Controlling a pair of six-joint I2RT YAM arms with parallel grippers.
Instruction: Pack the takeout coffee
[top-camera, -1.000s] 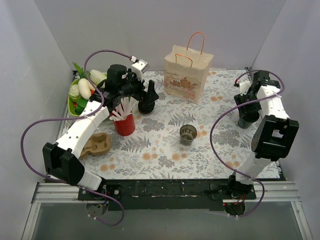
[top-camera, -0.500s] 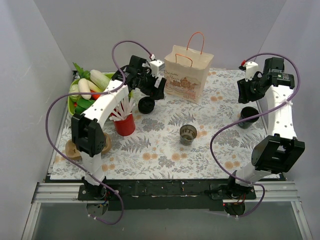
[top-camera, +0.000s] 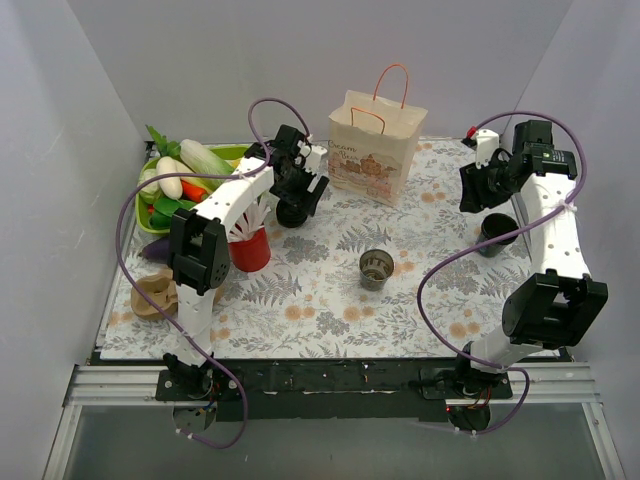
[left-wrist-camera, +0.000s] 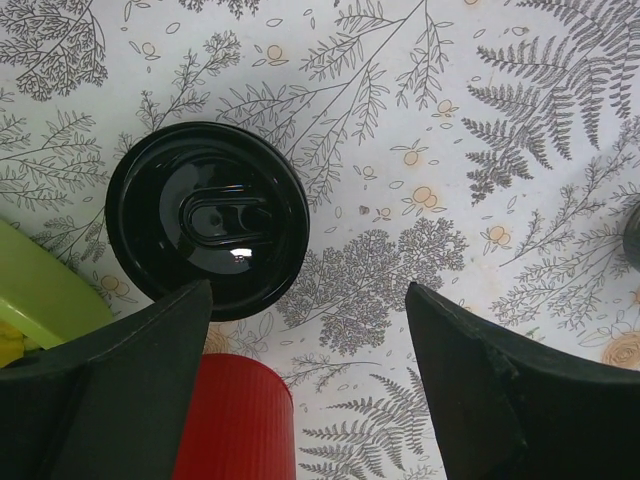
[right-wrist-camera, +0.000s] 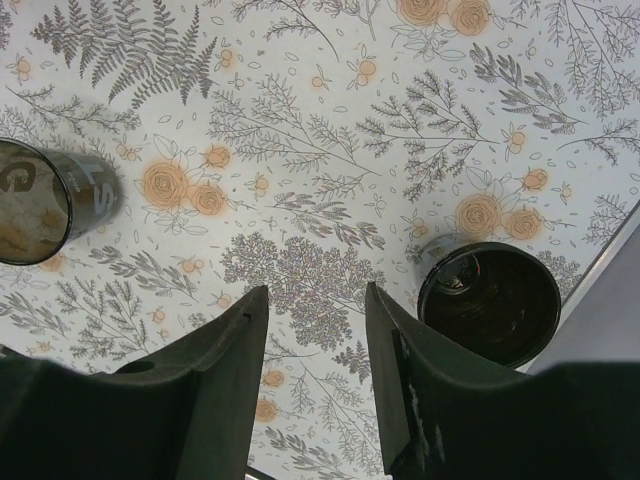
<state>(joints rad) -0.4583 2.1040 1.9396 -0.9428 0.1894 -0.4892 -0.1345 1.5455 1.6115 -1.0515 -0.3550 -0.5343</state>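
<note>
left fingers (left-wrist-camera: 120, 400) spread | right fingers (right-wrist-camera: 180, 400) spread | 1 takeout coffee (left-wrist-camera: 207, 220) | 2 lidless cups (right-wrist-camera: 489, 303) | 1 paper bag (top-camera: 375, 150)

From above, the left gripper (top-camera: 298, 192) covers part of the takeout coffee (top-camera: 291, 214). In the left wrist view its finger (left-wrist-camera: 120, 380) hides the lid's lower rim, and the red cup (left-wrist-camera: 240, 415) runs off the bottom edge. The right wrist view's left edge cuts the grey cup (right-wrist-camera: 45, 200).

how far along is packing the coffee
Done: nothing packed; the coffee stands lidded on the table beside the red cup. In hand: the left pincer hovers open above it, a little to one side, holding nothing. Left: grip the coffee, carry it to the bag and set it inside.
</note>
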